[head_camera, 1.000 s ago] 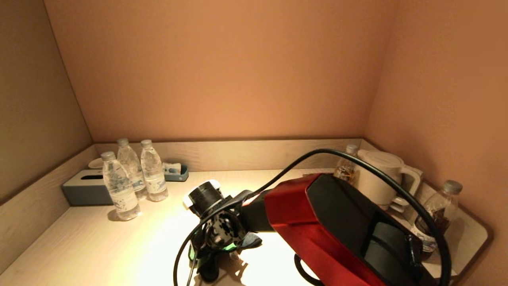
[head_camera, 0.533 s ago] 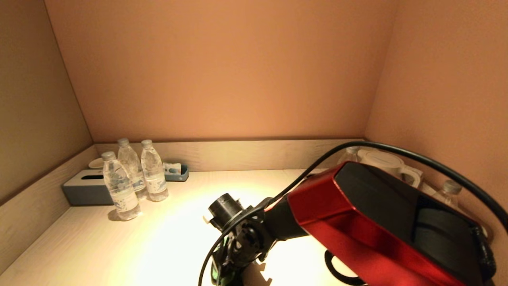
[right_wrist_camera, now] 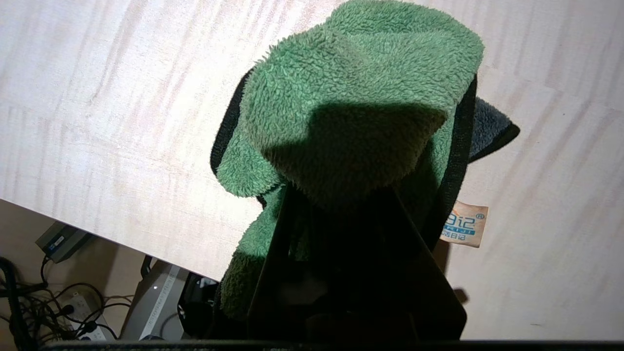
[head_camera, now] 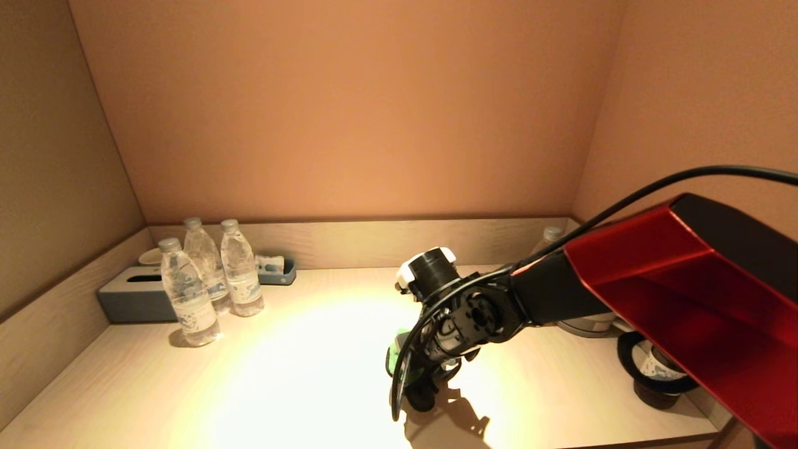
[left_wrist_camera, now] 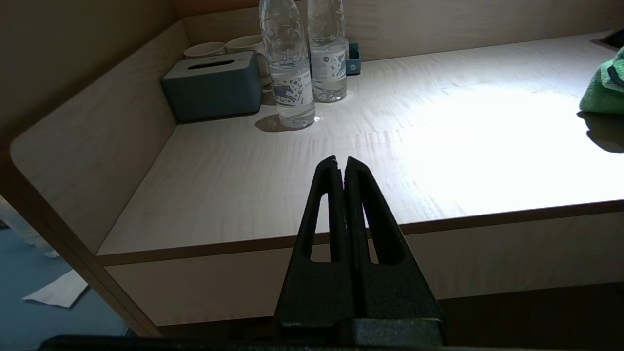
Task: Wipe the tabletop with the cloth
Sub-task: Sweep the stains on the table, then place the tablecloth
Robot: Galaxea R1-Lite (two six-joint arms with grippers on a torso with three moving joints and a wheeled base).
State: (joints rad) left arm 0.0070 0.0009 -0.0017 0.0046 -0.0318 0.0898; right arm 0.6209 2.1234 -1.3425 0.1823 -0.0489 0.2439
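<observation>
A: What's hard to see?
B: The right gripper [right_wrist_camera: 341, 195] is buried under the green cloth [right_wrist_camera: 351, 107]; the fleece drapes over its jaws, so their tips are hidden, though they are clamped on the cloth. From the head camera only a sliver of the cloth [head_camera: 394, 358] shows beneath the wrist, held up off the table [head_camera: 299, 374], well right of the grey tissue box [head_camera: 134, 302].
A: And the kettle?
B: The red arm shell covers nearly all of it; just its base [head_camera: 586, 324] peeks out, far right of the tissue box. A bottle cap [head_camera: 552, 232] shows behind the arm.
A: What stands around?
B: Three water bottles [head_camera: 187, 293] just right of the tissue box, cups [left_wrist_camera: 224, 46] behind it, a small blue tray [head_camera: 274, 271] beyond the bottles.
A: The other arm?
B: The left gripper [left_wrist_camera: 341, 163] hangs off the table's front edge, jaws pressed together, holding nothing.
</observation>
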